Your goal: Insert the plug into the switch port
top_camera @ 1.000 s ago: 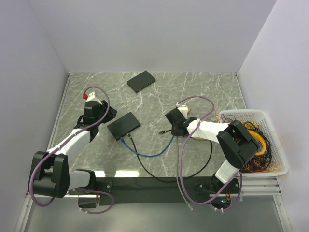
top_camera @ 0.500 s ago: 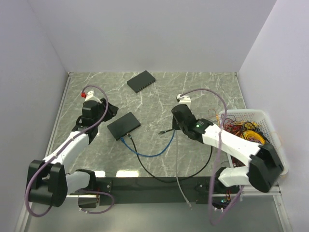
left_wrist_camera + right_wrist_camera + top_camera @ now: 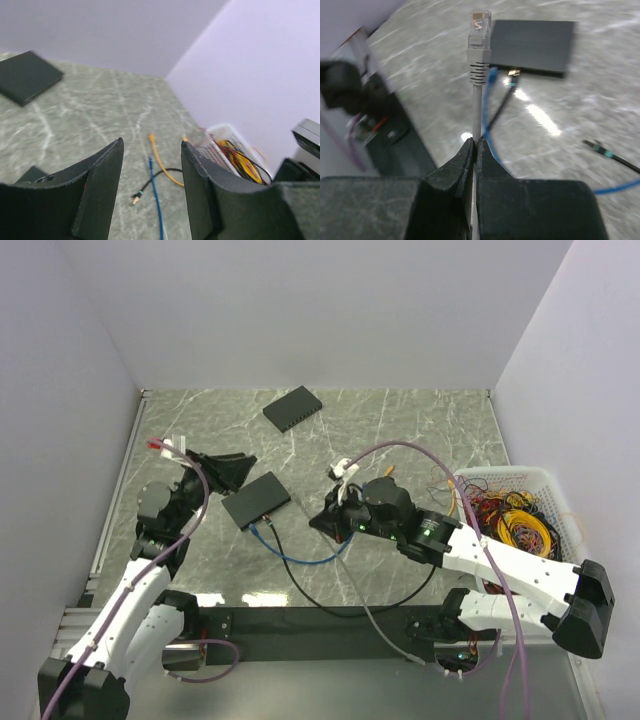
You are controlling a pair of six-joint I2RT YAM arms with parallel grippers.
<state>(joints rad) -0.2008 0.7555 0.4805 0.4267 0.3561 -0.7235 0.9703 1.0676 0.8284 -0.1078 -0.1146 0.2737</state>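
The thin orange cable lies on the table by the basket, its plug (image 3: 389,472) (image 3: 150,136) free of both grippers. The switch (image 3: 256,499) (image 3: 532,45) is a dark oblong box left of centre, with a blue cable (image 3: 310,558) and a black cable going into its near side. My right gripper (image 3: 322,521) (image 3: 475,142) is shut on a grey cable (image 3: 476,107), whose clear connector (image 3: 480,21) sticks up past the fingers and points toward the switch. My left gripper (image 3: 238,472) (image 3: 151,145) is open and empty, raised just left of the switch.
A second flat black slab (image 3: 292,407) (image 3: 27,75) lies at the back. A white basket (image 3: 500,473) full of tangled cables stands at the right edge. The black cable's loose end (image 3: 135,199) (image 3: 592,145) lies mid-table. Walls enclose the left, back and right sides.
My right arm has swung left and nearer, carrying the grey cable from the table's middle toward the switch. My left arm has pulled back and lifted, its gripper now pointing right.
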